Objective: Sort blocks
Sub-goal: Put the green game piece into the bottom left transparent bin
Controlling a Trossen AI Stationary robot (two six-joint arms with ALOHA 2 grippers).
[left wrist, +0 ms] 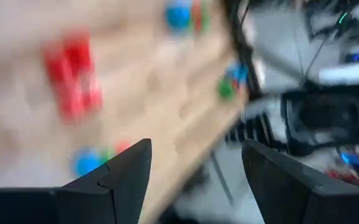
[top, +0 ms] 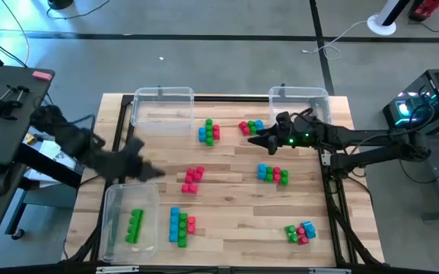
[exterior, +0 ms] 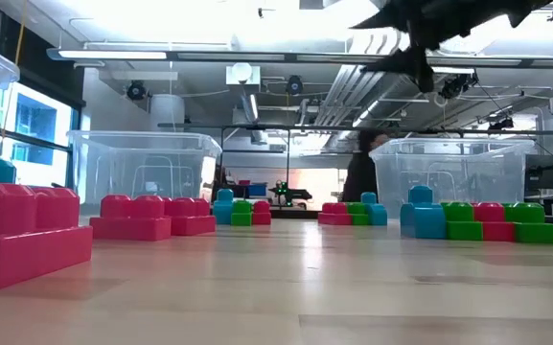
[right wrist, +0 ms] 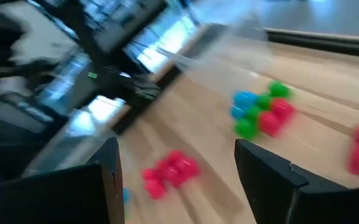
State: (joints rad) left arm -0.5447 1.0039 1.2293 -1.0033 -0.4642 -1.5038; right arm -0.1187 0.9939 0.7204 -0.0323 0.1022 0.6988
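Hovering spread and empty, left gripper over wood; right gripper likewise; glossy blocks

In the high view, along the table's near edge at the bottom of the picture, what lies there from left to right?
Clear bin holding a green block bar → blue, green and red block stack → mixed red, green and blue block cluster.
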